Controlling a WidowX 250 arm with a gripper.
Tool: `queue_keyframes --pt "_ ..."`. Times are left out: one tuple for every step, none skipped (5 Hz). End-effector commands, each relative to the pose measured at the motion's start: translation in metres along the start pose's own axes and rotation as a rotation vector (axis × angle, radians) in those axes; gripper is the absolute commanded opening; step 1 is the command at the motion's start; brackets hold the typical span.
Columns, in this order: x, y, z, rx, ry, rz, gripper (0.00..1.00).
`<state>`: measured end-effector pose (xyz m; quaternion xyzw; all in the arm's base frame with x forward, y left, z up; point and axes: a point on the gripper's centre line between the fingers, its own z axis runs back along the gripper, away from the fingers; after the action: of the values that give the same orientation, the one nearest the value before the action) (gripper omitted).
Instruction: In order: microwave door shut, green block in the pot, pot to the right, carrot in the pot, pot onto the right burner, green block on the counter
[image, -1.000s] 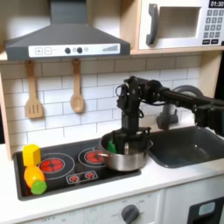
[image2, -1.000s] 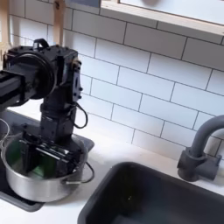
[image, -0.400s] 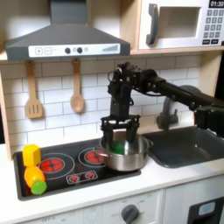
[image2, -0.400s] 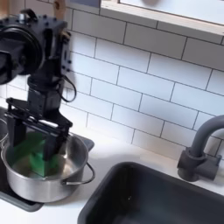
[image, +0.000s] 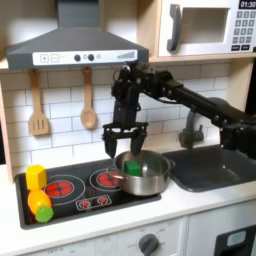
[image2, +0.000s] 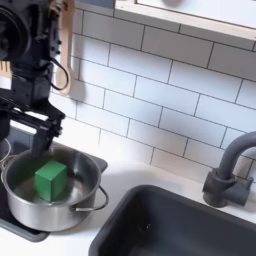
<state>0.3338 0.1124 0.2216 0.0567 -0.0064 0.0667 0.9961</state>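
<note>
The steel pot (image: 150, 184) (image2: 28, 213) stands at the right end of the black cooktop. The green block (image: 133, 167) (image2: 51, 180) lies free inside it in both exterior views. My gripper (image: 125, 137) (image2: 27, 131) hangs open just above the pot's left part, fingers spread, holding nothing. The orange carrot (image: 39, 203) lies at the cooktop's front left corner in the first exterior view. The microwave door (image: 197, 28) at the top right is closed. The white counter (image: 200, 203) (image2: 130, 165) runs along the front and beside the sink.
A yellow block (image: 36, 176) sits behind the carrot. The dark sink (image: 215, 166) (image2: 180, 225) with its grey faucet (image2: 228, 175) lies right of the pot. Two wooden utensils (image: 88, 110) hang on the tiled wall under the hood.
The gripper has opened, left the green block in the pot and risen above the rim, shifting left in the first exterior view.
</note>
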Motion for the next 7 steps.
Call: queue_keyframes --pt "-0.006 0.036 -0.002 0.086 0.006 0.073 1.00" --pt "-0.007 0.051 -0.007 0.125 0.008 0.088 1.00" --pt "-0.008 0.067 -0.013 0.150 0.005 0.094 1.00" --pt "-0.011 0.078 -0.022 0.155 0.005 0.100 1.00" --pt "-0.012 0.087 -0.031 0.164 0.007 0.083 1.00" --pt "-0.013 0.096 -0.036 0.173 0.008 0.081 1.00" --pt "-0.010 0.108 -0.038 0.177 0.004 0.091 1.00"
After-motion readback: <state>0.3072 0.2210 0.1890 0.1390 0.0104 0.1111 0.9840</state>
